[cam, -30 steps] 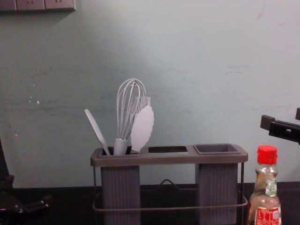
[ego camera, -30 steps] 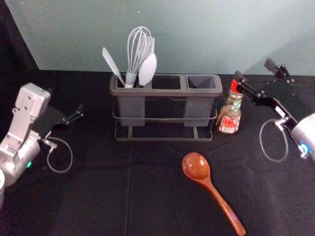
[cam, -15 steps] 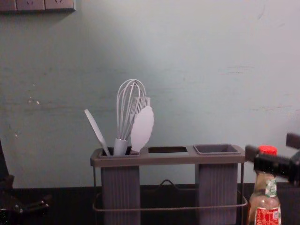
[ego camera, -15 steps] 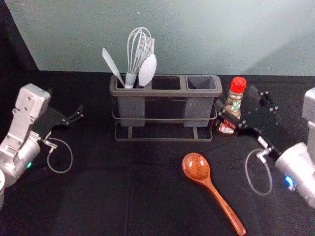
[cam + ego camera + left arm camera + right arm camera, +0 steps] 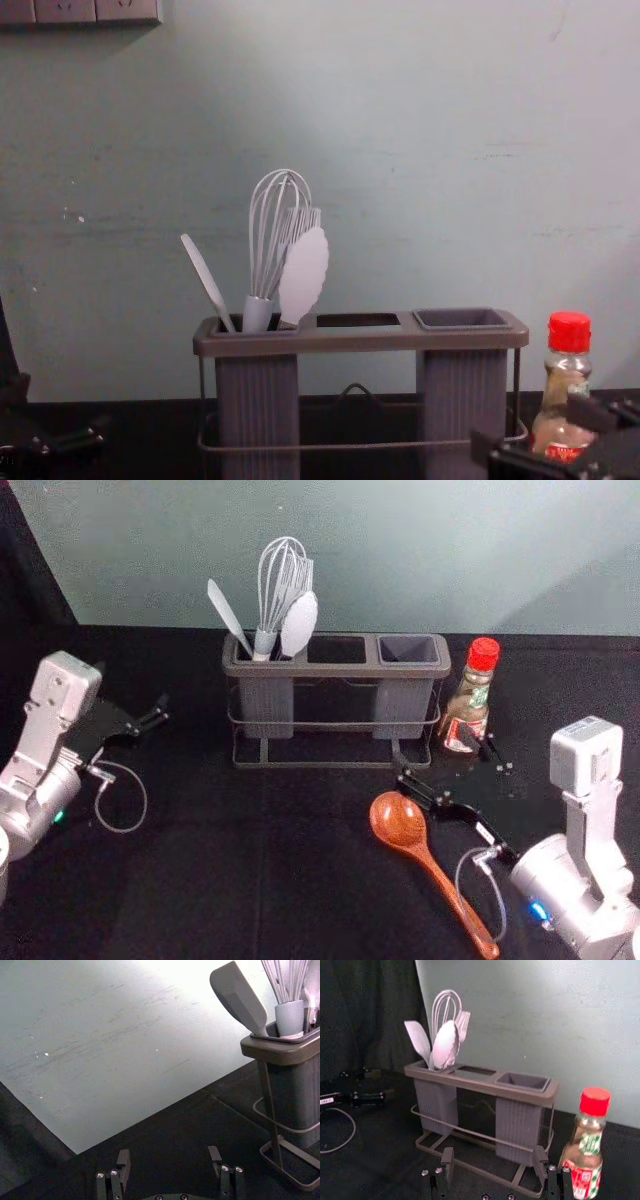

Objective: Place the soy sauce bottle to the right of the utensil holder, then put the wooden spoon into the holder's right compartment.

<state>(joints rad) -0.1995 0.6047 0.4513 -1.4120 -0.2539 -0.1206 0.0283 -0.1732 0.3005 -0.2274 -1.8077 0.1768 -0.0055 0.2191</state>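
Head view, soy sauce bottle [image 5: 466, 708]: upright, right of the utensil holder [image 5: 338, 670]; one finger of the right gripper [image 5: 437, 748] overlaps its lower part, and I cannot tell whether they touch.
Head view, wooden spoon [image 5: 400, 822]: lying in front of the holder, its bowl near the right gripper's other finger, outside the jaws.
Head view, left gripper [image 5: 148, 718]: parked to the left, well apart from bottle and spoon.
Left wrist view, jaws: spread wide, nothing between them.
Right wrist view, jaws: spread wide and holding nothing; the bottle stands beyond, off to one side of the gap.
Chest view, bottle: upright, right of the holder, its base partly hidden behind the right gripper.
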